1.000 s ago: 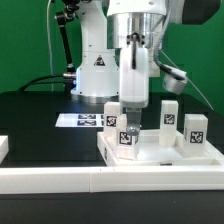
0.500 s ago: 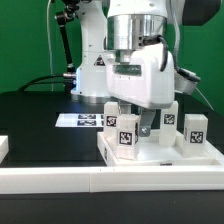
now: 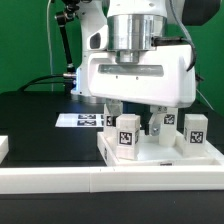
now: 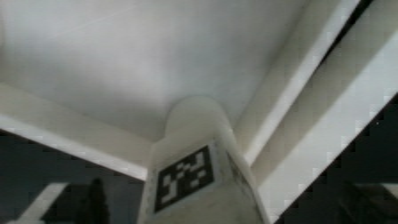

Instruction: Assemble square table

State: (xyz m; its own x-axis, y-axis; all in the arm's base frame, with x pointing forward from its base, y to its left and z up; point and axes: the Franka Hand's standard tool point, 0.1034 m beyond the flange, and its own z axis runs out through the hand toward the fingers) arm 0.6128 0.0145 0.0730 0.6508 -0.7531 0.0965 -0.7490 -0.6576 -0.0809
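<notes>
Gripper (image 3: 136,118) jaws stand wide apart, a tagged leg (image 3: 126,133) upright between them on the square tabletop (image 3: 205,155).

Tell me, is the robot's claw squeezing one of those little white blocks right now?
No. In the exterior view the gripper stands open, its fingers spread either side of an upright leg without pinching it.

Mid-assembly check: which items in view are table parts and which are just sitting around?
Job parts: white plastic square tabletop with raised rim; small white tagged block legs, one standing in front, one at the exterior view's right; open hand above them.

Lying about: flat marker board; long white border rail.
</notes>
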